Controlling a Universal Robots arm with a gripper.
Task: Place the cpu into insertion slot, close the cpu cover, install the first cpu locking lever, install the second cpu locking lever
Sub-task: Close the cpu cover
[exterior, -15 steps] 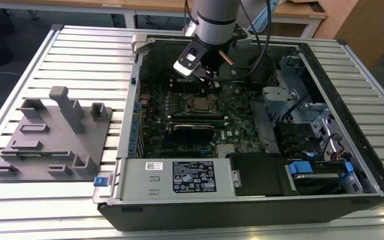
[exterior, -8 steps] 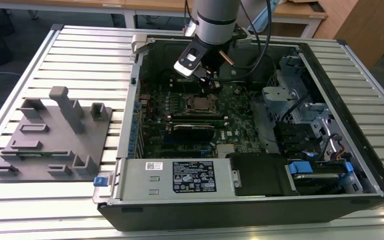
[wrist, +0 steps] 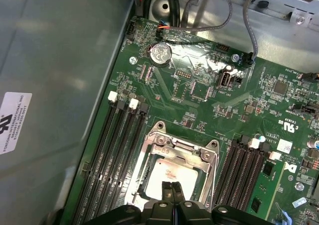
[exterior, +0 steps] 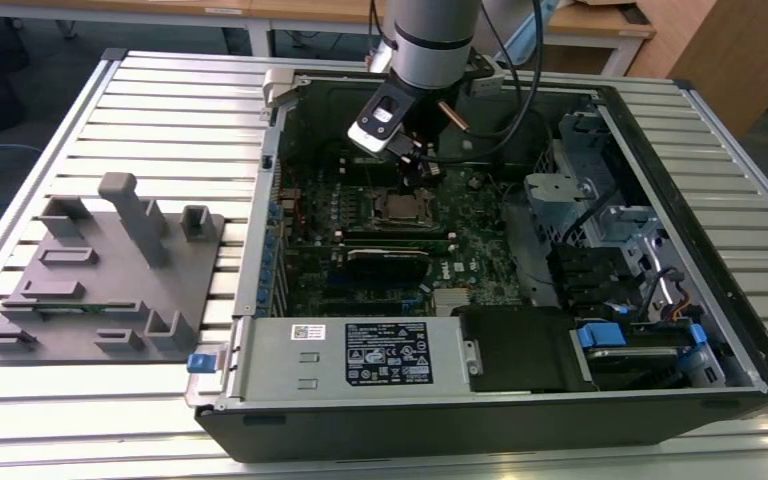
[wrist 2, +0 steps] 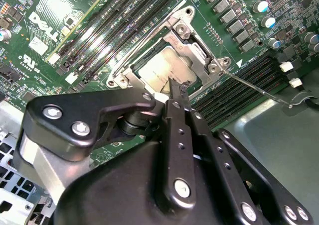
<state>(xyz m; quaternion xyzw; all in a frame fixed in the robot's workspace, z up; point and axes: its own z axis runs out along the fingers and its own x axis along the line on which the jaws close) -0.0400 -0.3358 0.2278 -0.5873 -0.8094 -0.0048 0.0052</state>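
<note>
— Under the fingers (wrist 2: 179, 110), what lies there?
— The cpu (wrist 2: 159, 68), flat in the insertion slot (exterior: 398, 207), silver-grey top upward. The fingers are pressed together with nothing between them, their tips down over the cpu's top; whether they touch it I cannot tell.
— And around it?
— The cpu cover (wrist 2: 197, 46), a silvery frame, lies down around the cpu. From one corner a thin locking lever (wrist 2: 256, 88) stretches out sideways, away from the fingers. Long black memory slots (wrist: 117, 150) run on both sides of the slot.
— Further out?
— A green motherboard (wrist: 199, 90), with a coin battery (wrist: 160, 53) well beyond the slot. It all sits inside an open computer case (exterior: 491, 430) lying on its side, with a grey labelled box (exterior: 357, 355) at the end far from the fingers.
— What carries the case?
— A counter (exterior: 157, 110) of ribbed metal slats. Well apart from the fingers, outside the case toward the exterior view's left, a grey moulded fixture (exterior: 104, 270) with upright blocks rests on the slats. Behind the counter stand wooden tables (exterior: 604, 22) on a dark floor (exterior: 91, 35).
</note>
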